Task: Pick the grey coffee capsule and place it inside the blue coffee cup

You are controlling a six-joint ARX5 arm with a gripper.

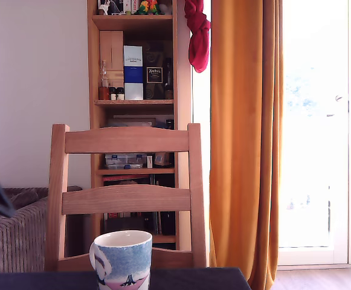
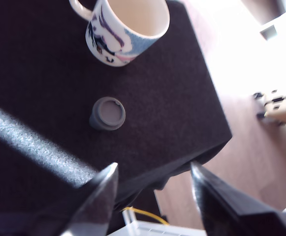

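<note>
The hand (image 2: 152, 189) was spread, its two dark fingers (image 2: 96, 196) wide apart and holding nothing, hanging above the near edge of the worktop (image 2: 29, 73). Taking the cup (image 2: 125, 32) as the landmark: the capsule (image 2: 107, 113) stood on the dark worktop just on the hand's side of the cup, near it but not touching, with a strip of bare cloth between them. It rested on its own, one flat end turned up towards the wrist camera. The cup stood upright, mouth open and nothing visible inside it as far as the wrist view showed. In the exterior view only the cup (image 1: 122, 261) appeared at the worktop's edge, with a wooden chair (image 1: 127, 181) behind it; the capsule could not be seen there. By my reading, the step in hand was the approach, the pick not yet begun. The next move would call for bringing the hand forward and down so that the fingers straddled the capsule, then pressing them onto its sides, keeping clear of the cup's wall.
</note>
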